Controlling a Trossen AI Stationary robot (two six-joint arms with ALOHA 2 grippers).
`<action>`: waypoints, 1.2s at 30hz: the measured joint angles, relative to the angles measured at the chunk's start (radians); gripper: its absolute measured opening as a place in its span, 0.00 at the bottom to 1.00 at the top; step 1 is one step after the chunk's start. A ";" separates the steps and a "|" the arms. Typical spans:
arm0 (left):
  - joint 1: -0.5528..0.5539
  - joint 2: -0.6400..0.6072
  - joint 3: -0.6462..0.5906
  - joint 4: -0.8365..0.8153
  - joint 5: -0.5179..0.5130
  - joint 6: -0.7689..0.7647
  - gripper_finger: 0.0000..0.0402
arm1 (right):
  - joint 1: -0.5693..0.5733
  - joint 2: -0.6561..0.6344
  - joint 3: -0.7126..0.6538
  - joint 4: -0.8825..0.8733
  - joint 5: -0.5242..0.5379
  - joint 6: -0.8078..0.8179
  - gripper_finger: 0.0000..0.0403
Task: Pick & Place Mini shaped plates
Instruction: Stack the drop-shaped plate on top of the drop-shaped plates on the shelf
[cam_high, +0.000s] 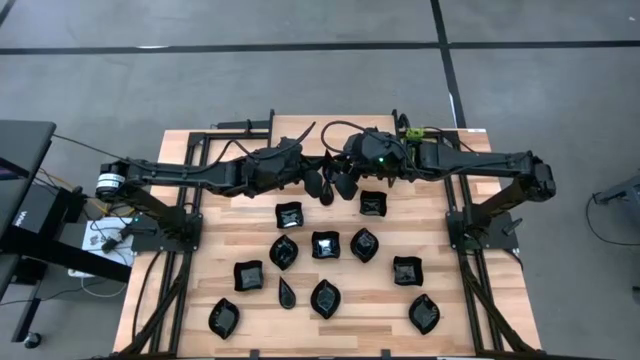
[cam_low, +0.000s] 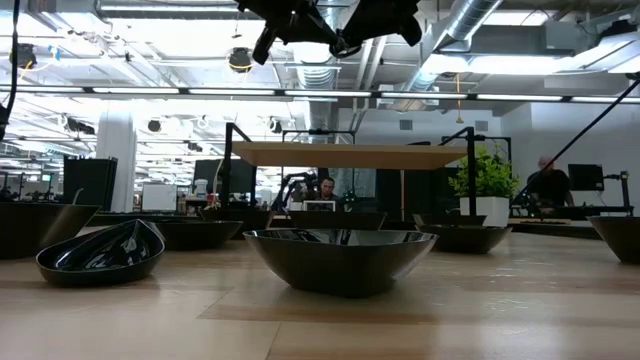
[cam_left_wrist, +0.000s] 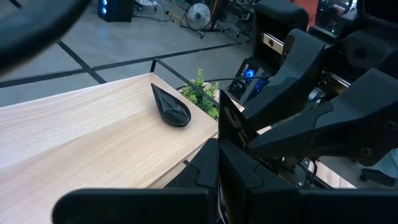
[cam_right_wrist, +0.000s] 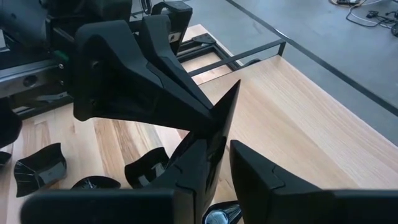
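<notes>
High view: the left gripper (cam_high: 322, 186) and right gripper (cam_high: 345, 184) meet at the far middle of the table (cam_high: 480, 290). The mini shaped plates (cam_high: 325, 245) lie spread out just in front of the fingers.
Low view: a plate (cam_low: 340, 259) sits on the table, both grippers up above.
Left wrist view: own fingers pinch a thin black plate edge (cam_left_wrist: 231, 124); a teardrop plate (cam_left_wrist: 171, 109) lies beyond.
Right wrist view: fingers part open around the same plate (cam_right_wrist: 222, 118).
</notes>
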 joint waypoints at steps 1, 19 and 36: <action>0.000 0.000 0.000 0.000 0.000 0.000 0.02 | 0.000 0.000 0.000 0.000 0.000 0.000 0.16; -0.001 -0.007 0.000 0.000 0.003 0.001 0.31 | 0.004 0.000 -0.001 -0.012 0.020 -0.001 0.12; -0.033 -0.386 -0.261 -0.187 -0.007 -0.142 0.31 | 0.043 0.000 -0.055 -0.197 -0.319 -0.030 0.10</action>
